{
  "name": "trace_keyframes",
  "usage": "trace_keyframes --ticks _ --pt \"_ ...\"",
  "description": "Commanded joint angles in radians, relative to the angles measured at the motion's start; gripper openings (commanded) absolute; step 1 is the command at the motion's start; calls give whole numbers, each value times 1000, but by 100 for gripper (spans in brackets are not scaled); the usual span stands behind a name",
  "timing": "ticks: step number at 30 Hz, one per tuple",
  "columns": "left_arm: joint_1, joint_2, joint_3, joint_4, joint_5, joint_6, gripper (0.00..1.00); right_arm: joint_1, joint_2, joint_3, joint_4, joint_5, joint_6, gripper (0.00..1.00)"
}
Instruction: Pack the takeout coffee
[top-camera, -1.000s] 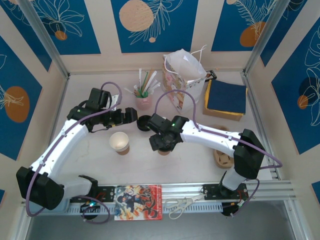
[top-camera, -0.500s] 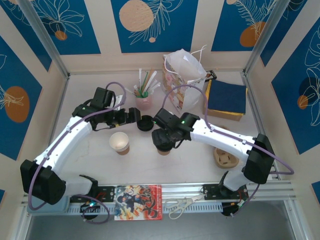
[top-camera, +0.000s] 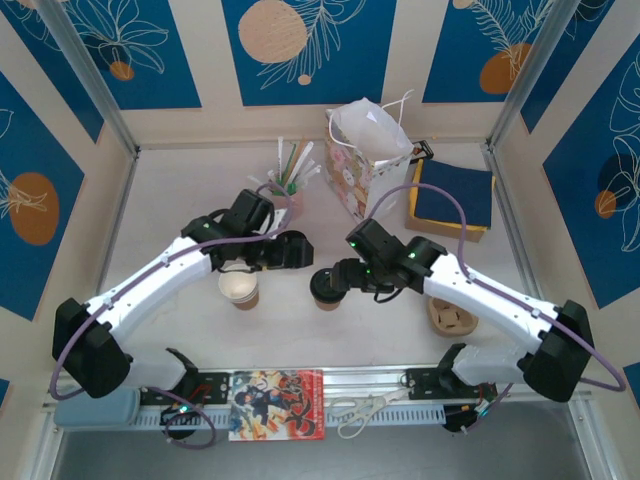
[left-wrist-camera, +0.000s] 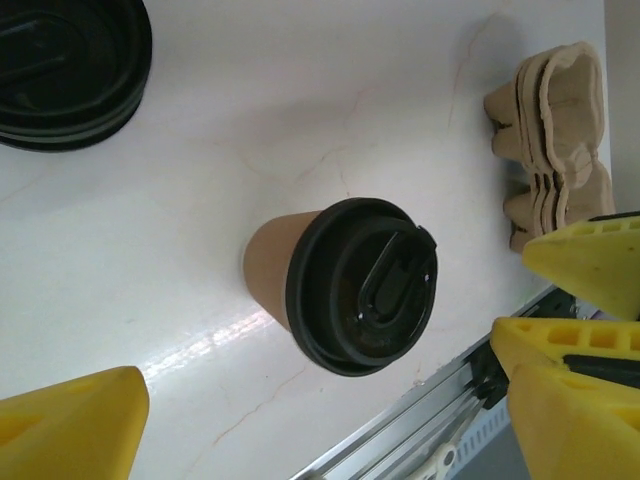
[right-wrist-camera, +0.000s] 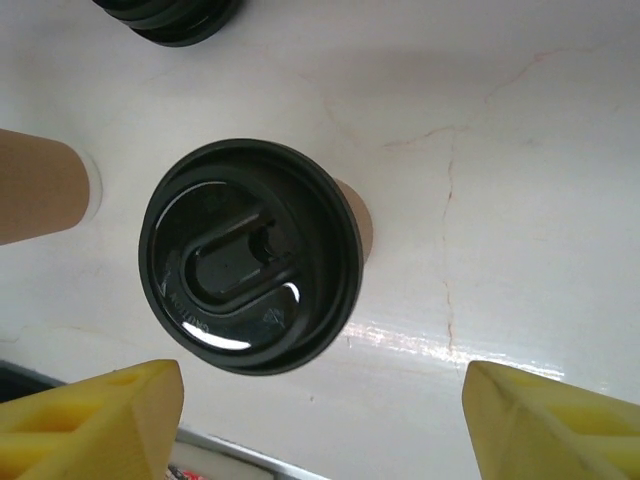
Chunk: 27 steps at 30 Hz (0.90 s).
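Right pincer (right-wrist-camera: 322, 398), spread, hangs over the lidded cup (right-wrist-camera: 250, 255). Left pincer (top-camera: 292, 251), spread, hangs by the lids (left-wrist-camera: 70, 70) at 11 o'clock; open cup (top-camera: 240, 288) at 9 o'clock.

Overhead camera looks down from behind; both wrist cameras (close, downward) share the lidded cup (left-wrist-camera: 360, 285) (right-wrist-camera: 250, 255).

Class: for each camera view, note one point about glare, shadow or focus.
Right wrist view: white glare spots on the round glossy black plastic lid; the near yellow fingertips are blurred. Left wrist view: a pale sheen streaks the white marbled tabletop. Top view: even light, only soft shadows.
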Motion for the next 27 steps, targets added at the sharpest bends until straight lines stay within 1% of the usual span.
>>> trace_keyframes --ticks 1,5,10,12,13,15,17,21,25,27 --pt "-42 20 -16 28 -76 -95 89 -56 -63 -46 36 -121 -6 71" --pt "-94 25 -24 38 -146 -147 84 -108 -113 -89 55 -188 -46 70" --pt "-144 33 -41 75 -209 -191 79 -159 -115 -118 84 -251 -95 69" --pt "-152 31 -55 92 -222 -207 74 -169 -109 -116 94 -271 -103 68" --pt "-154 32 -61 99 -223 -213 71 -170 -107 -116 103 -275 -106 68" --pt "-156 37 -65 103 -227 -221 70 -174 -99 -115 119 -282 -108 68" --pt "-158 46 -62 103 -223 -220 67 -177 -85 -116 137 -293 -105 68" --pt "-158 55 -60 106 -224 -208 62 -183 -56 -120 177 -317 -97 65" --pt "-157 82 -61 123 -169 -199 57 -185 -41 -126 200 -322 -68 63" --pt "-158 94 -60 111 -165 -192 57 -185 -37 -148 232 -338 -54 63"
